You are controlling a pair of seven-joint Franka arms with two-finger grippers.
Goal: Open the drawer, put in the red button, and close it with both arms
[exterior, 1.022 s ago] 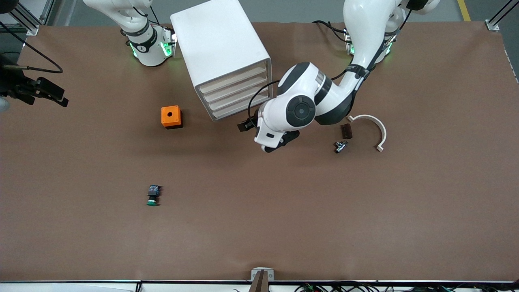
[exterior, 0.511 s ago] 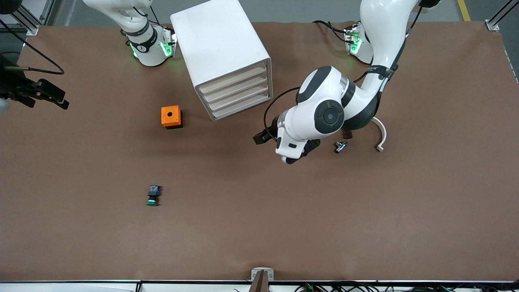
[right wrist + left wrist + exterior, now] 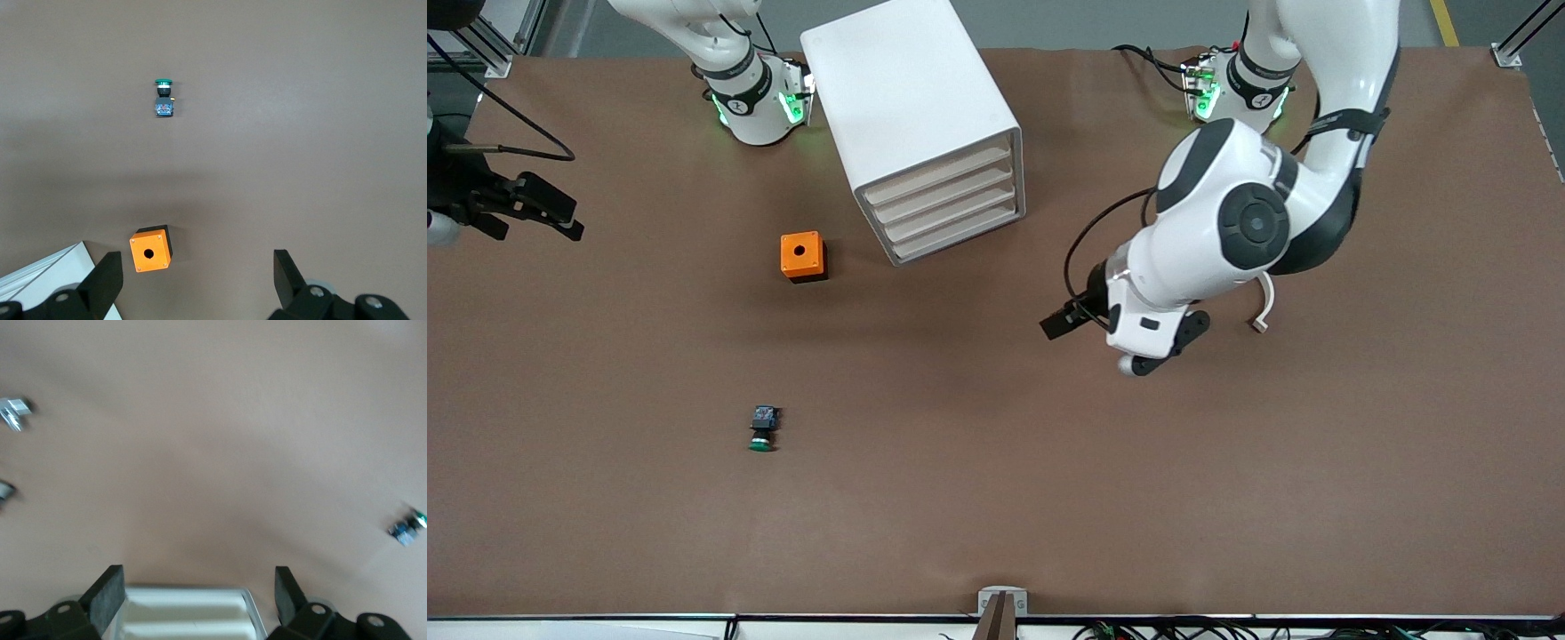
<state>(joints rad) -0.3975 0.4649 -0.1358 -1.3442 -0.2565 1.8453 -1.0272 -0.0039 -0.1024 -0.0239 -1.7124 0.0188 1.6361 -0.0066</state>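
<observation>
The white cabinet [image 3: 914, 107] stands near the robots' bases. Its four pale drawer fronts [image 3: 947, 203] all sit shut and flush; part of them shows in the left wrist view [image 3: 187, 613]. The red button is out of view. My left gripper [image 3: 1165, 342] is open and empty, up in the air over the table toward the left arm's end, apart from the cabinet; its fingers [image 3: 107, 593] stand wide. My right gripper [image 3: 551, 218] is open and empty, high over the right arm's end of the table, with wide fingers [image 3: 107, 277].
An orange box with a round hole [image 3: 802, 256] sits beside the cabinet, also in the right wrist view [image 3: 151, 249]. A green-capped button [image 3: 762, 428] lies nearer the front camera. A white curved piece [image 3: 1264, 302] lies partly under the left arm. A small silver part [image 3: 13, 413] shows in the left wrist view.
My left arm has swung away from the cabinet's drawer fronts toward its own end of the table and now covers the silver part and the brown piece. The right arm has barely moved.
</observation>
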